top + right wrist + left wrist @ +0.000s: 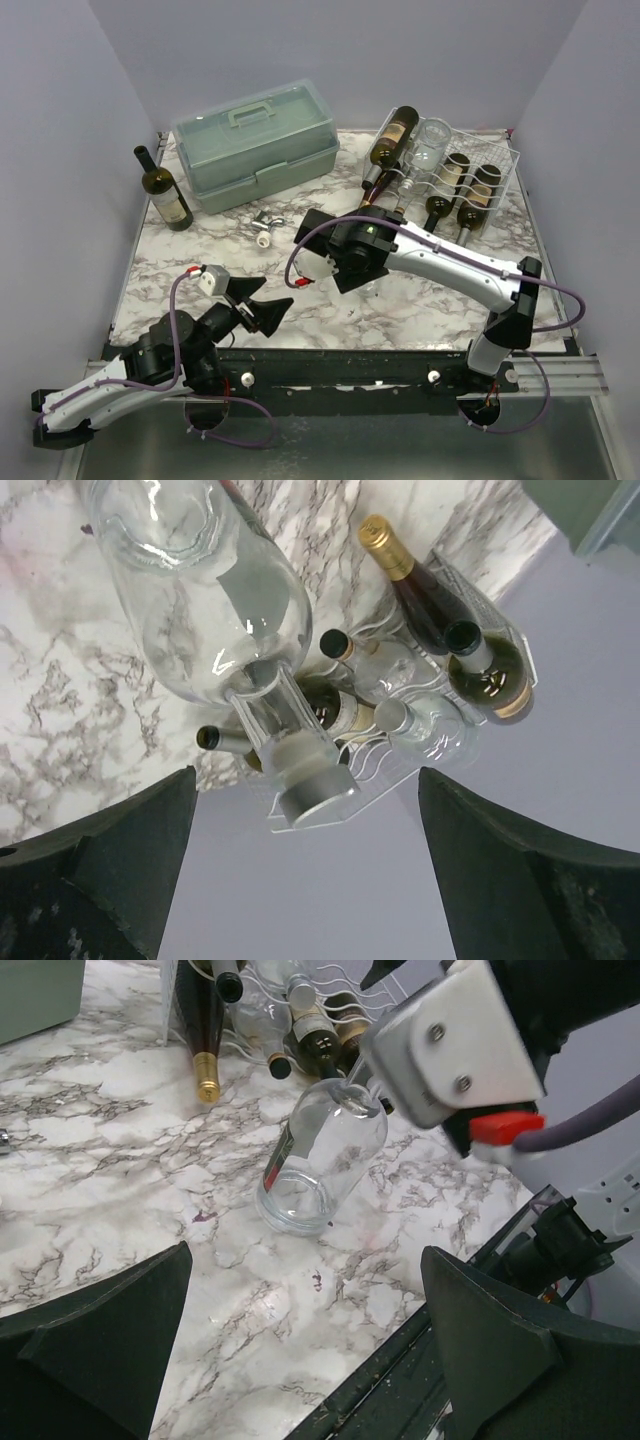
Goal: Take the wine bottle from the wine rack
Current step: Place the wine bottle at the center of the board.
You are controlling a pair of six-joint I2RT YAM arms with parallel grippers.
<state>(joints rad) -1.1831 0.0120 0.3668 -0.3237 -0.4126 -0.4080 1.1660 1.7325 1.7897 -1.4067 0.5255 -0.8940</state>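
Straddling one clear wine bottle (pixel 325 1150), right gripper (pixel 305 775) spread, left gripper (pixel 305 1250) spread too, one wine rack (pixel 503 165)

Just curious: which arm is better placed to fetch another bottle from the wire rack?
Right. The right gripper, open, hangs over the clear bottle just in front of the wine rack; the left gripper sits far back on the other side.

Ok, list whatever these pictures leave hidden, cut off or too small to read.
The clear glass bottle: largely hidden in the top view under the right gripper and its wrist.
The white thin-wire wine rack: cut off by the left wrist view's top edge.
The small silvery object beside the grey-green plastic toolbox: too small in the top view to identify.
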